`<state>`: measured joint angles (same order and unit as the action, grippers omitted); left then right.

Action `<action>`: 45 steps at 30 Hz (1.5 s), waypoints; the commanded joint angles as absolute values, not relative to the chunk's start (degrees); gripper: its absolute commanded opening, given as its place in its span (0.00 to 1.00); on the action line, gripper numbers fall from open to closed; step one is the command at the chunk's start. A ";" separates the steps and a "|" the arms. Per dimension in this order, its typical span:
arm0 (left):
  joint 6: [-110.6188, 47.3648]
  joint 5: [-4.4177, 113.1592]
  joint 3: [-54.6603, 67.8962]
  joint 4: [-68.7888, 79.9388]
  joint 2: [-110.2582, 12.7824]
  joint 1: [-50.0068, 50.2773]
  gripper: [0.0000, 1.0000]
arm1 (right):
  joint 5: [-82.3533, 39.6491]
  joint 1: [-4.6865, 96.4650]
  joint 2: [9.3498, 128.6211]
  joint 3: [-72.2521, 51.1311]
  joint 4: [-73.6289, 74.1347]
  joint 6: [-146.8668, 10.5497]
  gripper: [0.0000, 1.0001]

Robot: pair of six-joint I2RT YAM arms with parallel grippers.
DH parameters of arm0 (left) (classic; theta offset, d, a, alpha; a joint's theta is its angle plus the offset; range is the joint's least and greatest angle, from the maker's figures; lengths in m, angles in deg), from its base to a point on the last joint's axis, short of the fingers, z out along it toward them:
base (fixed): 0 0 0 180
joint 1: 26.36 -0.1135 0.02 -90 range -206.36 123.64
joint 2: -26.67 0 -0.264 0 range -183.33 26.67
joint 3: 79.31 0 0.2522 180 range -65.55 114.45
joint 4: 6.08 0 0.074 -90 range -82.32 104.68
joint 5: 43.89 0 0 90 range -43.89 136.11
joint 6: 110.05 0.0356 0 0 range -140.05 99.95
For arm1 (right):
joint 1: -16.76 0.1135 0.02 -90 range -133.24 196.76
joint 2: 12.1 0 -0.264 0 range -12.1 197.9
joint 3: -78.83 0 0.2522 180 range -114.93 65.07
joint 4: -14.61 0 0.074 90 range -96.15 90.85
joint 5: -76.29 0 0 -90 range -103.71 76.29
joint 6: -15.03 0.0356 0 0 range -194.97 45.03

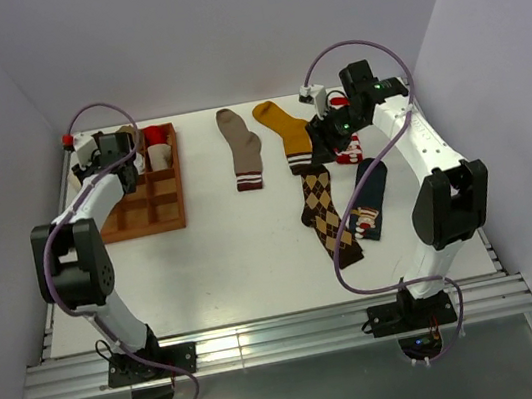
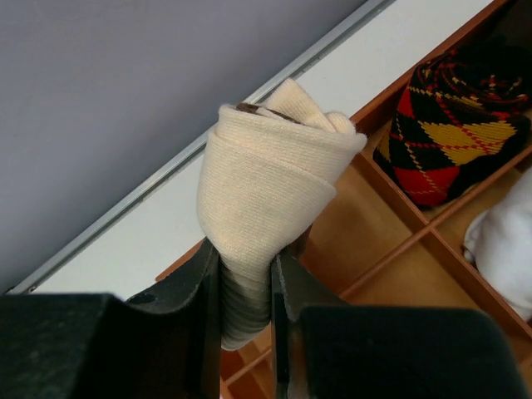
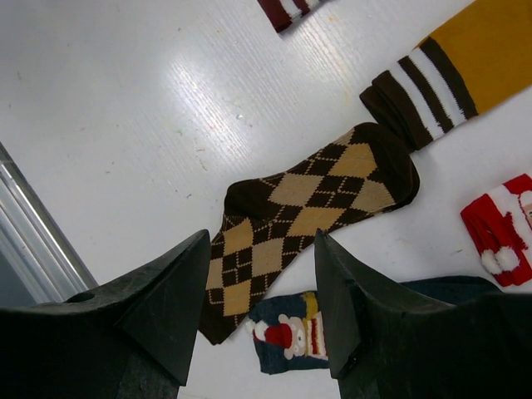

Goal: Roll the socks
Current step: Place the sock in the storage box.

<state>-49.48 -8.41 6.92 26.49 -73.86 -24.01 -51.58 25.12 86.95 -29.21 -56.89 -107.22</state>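
Firmly, left gripper point(image 2: 247, 274) clamps a rolled cream sock point(image 2: 266, 183) over the wooden tray point(image 2: 374, 216), while right gripper point(image 3: 262, 249) hangs open above the argyle sock point(image 3: 316, 195).

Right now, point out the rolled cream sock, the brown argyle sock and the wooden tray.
rolled cream sock point(image 2: 266, 183): left wrist view, outer wrap.
brown argyle sock point(image 3: 307, 208): right wrist view, middle diamonds.
wooden tray point(image 1: 179, 178): top view, right wall.

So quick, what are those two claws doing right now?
Left gripper: closed on a rolled cream sock.
Right gripper: open, holding nothing.
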 commanded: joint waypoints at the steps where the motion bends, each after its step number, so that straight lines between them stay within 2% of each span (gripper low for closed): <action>1: -47.21 -10.59 11.43 27.98 -77.20 -25.30 0.00 | -53.70 24.76 87.13 -28.71 -55.58 -108.37 0.61; 24: -46.85 -2.59 25.06 39.05 -94.79 -26.19 0.00 | -54.49 24.76 90.30 -27.92 -54.52 -108.28 0.61; 28: -44.92 2.93 26.03 39.76 -95.94 -26.19 0.00 | -54.32 24.76 90.12 -27.30 -53.65 -108.02 0.61; 31: -43.95 9.09 25.07 38.96 -95.41 -26.19 0.00 | -54.14 24.76 90.03 -26.69 -52.95 -107.76 0.61; 38: -44.48 14.46 20.06 37.83 -94.10 -26.19 0.00 | -54.32 24.76 89.86 -26.42 -52.94 -107.58 0.61; 45: -44.74 12.27 17.51 37.21 -92.08 -23.73 0.00 | -54.67 24.76 90.30 -26.60 -53.03 -107.32 0.61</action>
